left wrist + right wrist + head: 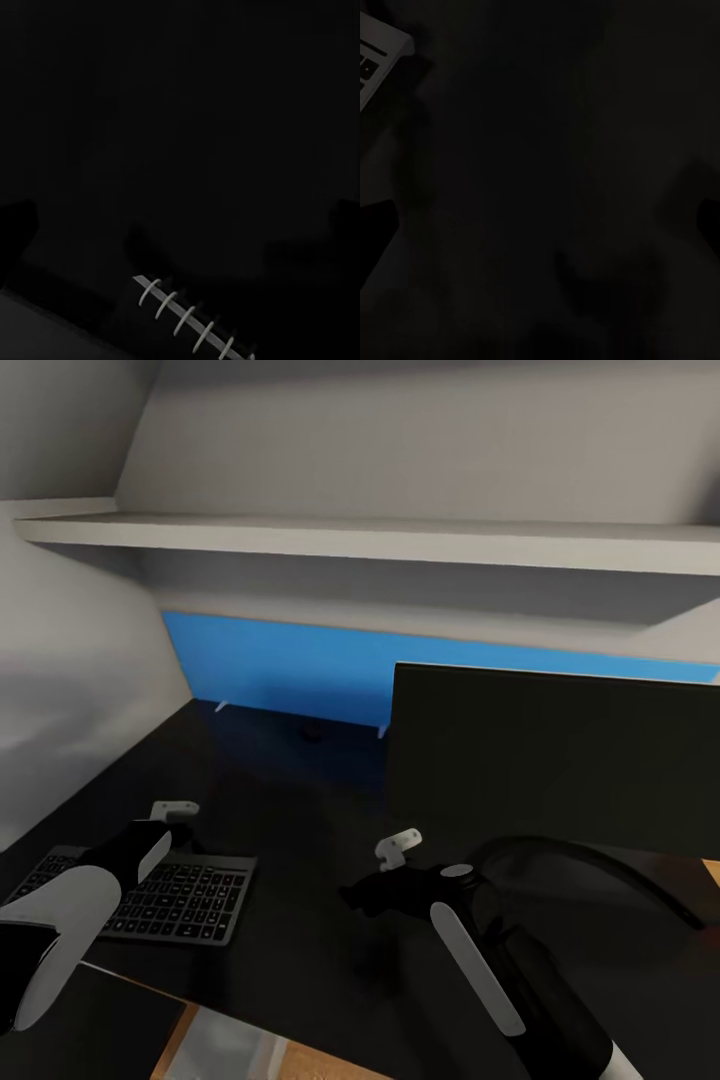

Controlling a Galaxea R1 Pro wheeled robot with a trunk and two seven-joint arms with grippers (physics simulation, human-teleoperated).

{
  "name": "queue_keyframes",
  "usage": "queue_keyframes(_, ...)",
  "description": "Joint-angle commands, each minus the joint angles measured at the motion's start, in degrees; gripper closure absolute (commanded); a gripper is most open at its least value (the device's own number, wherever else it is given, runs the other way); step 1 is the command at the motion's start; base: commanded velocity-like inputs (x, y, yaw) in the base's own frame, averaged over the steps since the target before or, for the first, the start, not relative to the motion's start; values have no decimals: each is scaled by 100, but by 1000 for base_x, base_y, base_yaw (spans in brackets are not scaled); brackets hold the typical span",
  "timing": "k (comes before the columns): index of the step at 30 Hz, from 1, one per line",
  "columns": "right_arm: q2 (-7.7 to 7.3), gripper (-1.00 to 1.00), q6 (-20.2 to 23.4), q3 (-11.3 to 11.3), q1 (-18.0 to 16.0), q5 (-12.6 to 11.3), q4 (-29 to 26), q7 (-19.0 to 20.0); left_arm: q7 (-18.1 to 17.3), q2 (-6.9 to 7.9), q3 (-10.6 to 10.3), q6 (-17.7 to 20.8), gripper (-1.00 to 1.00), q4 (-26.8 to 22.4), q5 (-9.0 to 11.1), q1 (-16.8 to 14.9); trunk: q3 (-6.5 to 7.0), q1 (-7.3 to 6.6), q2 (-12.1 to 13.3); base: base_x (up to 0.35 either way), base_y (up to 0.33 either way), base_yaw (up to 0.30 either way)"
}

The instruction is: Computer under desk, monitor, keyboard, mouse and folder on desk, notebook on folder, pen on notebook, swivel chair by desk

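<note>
Covering part of the keyboard (170,900), the left end effector (172,812) hides its opening; monitor (560,755) cropped.

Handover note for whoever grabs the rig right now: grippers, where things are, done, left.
Left gripper: over the desk at the keyboard's far edge; can't tell whether it is open or shut.
Right gripper: over bare desk in front of the monitor; state unclear too.
Keyboard: flat on the desk near its front edge, to the monitor's left with a gap between them.
Done: monitor and keyboard on the desk.
Left, going by these views: mouse, folder, notebook, pen, chair, and checking the computer.
</note>
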Motion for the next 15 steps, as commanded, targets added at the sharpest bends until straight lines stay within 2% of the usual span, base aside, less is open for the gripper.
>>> queue_keyframes(1,-3,-100,16,9,-6,-57,-5,-60,29,5,-49,39,-100,-7,56,1,-15,0,-3,0,0,0)
queue_keyframes(15,-9,-100,16,-9,-5,-58,-5,-60,17,14,-14,42,-100,-3,60,19,-109,0,-3,0,0,0)
